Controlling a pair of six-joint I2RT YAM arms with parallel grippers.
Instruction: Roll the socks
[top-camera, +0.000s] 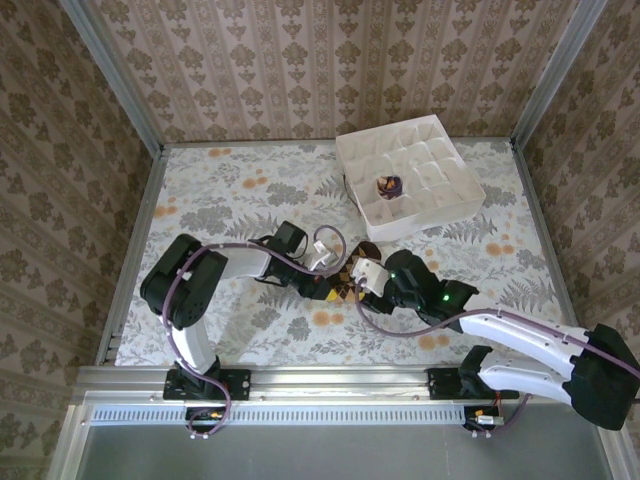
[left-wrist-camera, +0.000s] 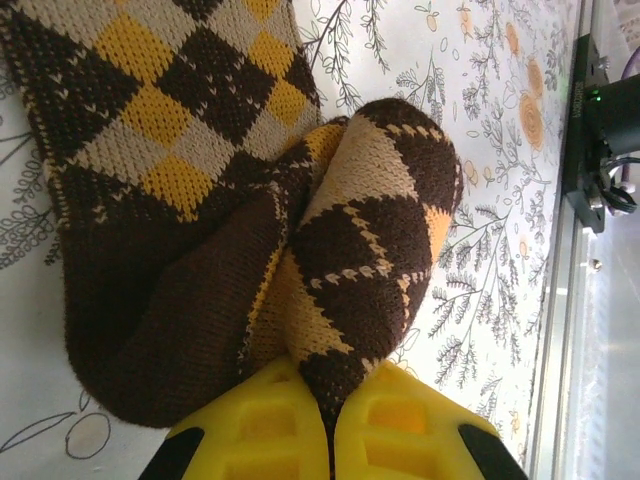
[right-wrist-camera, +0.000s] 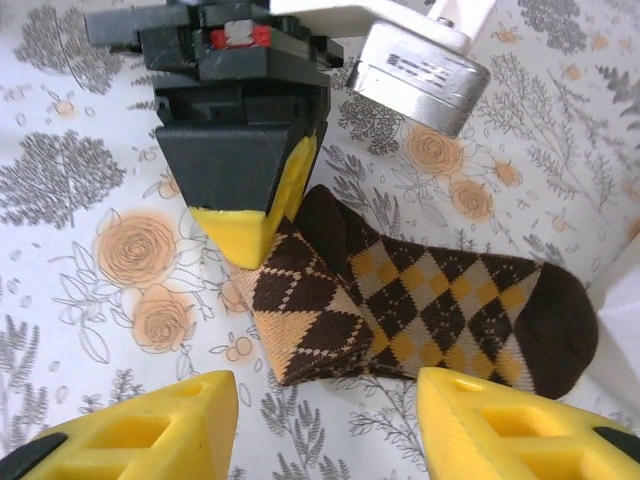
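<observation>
The brown sock (right-wrist-camera: 420, 300) lies near the middle of the flowered table (right-wrist-camera: 80, 180), partly folded over itself. The left gripper (left-wrist-camera: 330, 388) has its two yellow fingers (left-wrist-camera: 260, 430) clamped together on a raised fold of it. The right gripper (right-wrist-camera: 320, 405) hovers just beside, its two fingers apart and holding nothing, with the sock ahead of them. The knit is thick, with brown, tan and yellow diamonds. One purple sock (top-camera: 388, 185), balled up, sits in a cell of the white divided box (top-camera: 425, 218). There are two socks in all.

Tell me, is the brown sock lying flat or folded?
Partly folded: one end of the brown sock is doubled over and pinched by the left gripper; the rest lies flat.
</observation>
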